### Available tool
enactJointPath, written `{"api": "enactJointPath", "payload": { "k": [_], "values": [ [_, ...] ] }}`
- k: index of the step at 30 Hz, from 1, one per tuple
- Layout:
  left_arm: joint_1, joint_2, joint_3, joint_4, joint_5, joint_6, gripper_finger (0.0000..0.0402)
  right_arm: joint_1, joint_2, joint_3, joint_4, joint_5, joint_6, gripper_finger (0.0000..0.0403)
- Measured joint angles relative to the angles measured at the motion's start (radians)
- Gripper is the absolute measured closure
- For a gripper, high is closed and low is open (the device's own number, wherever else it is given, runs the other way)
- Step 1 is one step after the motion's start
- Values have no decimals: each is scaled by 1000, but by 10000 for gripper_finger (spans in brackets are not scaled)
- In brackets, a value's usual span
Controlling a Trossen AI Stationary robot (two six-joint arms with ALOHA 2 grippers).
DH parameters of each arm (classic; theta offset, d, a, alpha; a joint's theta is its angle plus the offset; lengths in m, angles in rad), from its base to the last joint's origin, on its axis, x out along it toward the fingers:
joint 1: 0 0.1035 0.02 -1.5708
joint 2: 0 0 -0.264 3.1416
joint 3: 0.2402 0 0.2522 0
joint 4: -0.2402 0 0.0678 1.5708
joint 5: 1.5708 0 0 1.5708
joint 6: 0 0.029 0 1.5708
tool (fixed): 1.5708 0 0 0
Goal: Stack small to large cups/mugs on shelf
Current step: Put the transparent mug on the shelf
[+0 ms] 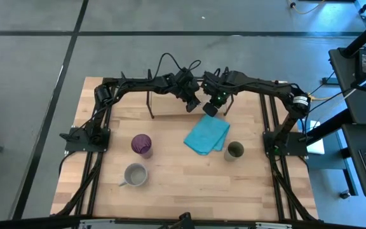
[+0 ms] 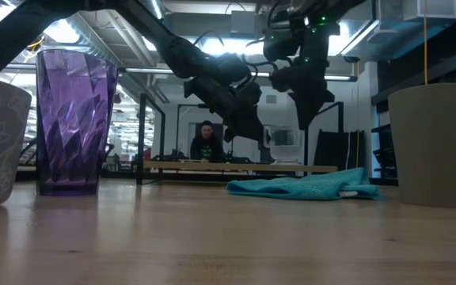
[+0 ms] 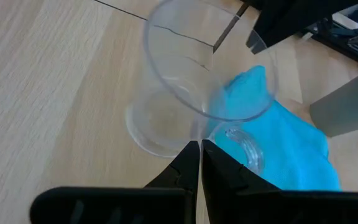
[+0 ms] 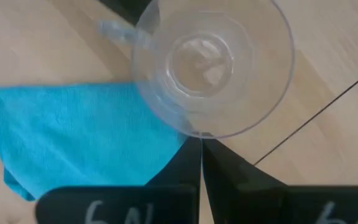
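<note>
Both grippers meet above the far middle of the table (image 1: 170, 191). Only the right gripper (image 4: 201, 138) pinches the rim of one clear glass (image 3: 197, 81), just beyond the turquoise cloth (image 1: 206, 134) and in front of the shelf (image 1: 150, 102). Nearer sit the purple tumbler (image 1: 142, 145), grey mug (image 1: 135, 175) and green cup (image 1: 234, 151).

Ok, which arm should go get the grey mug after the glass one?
Left, probably. Only the right gripper pinches the clear glass at the back middle, so the left is freer. And the grey mug stands on the left arm's side of the table.
</note>
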Motion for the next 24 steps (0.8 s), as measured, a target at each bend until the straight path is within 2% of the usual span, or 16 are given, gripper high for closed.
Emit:
{"api": "enactJointPath", "payload": {
  "k": [10, 15, 24],
  "values": [
    [0, 0, 0, 0, 0, 0, 390, -31, 0, 0, 24, 9, -6, 386],
    [0, 0, 0, 0, 0, 0, 390, -33, 0, 0, 24, 103, -3, 386],
    [-9, 0, 0, 26, 5, 0, 390, -40, 0, 0, 76, 105, 1, 386]
  ]
}}
